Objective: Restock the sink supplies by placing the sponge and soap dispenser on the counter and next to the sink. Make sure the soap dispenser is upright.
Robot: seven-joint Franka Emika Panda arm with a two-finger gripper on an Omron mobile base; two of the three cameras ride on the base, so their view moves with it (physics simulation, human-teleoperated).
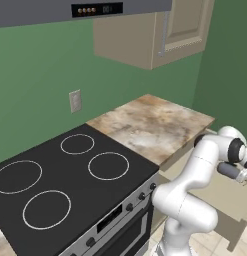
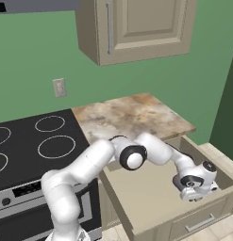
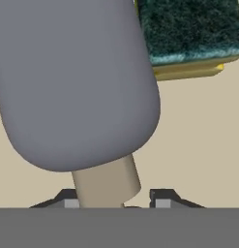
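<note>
In the hand view, the soap dispenser (image 3: 77, 82) lies on its side on the floor of an open drawer, its grey body large and close and its beige neck pointing down toward the gripper fingers at the bottom of the view. My gripper (image 3: 113, 198) is open, with one fingertip on either side of that neck. The sponge (image 3: 188, 34), dark green over yellow, rests just beyond the bottle at the upper right. In the right base view, the gripper (image 2: 193, 188) reaches down into the drawer (image 2: 137, 193). The marbled counter (image 2: 132, 117) is bare above it. The sink is out of view.
A black stovetop (image 1: 60, 175) with an oven below adjoins the counter (image 1: 150, 125) on the left. A beige wall cabinet (image 2: 137, 28) hangs over the counter. The drawer's walls (image 2: 212, 164) close in around my hand. A green wall stands at the right.
</note>
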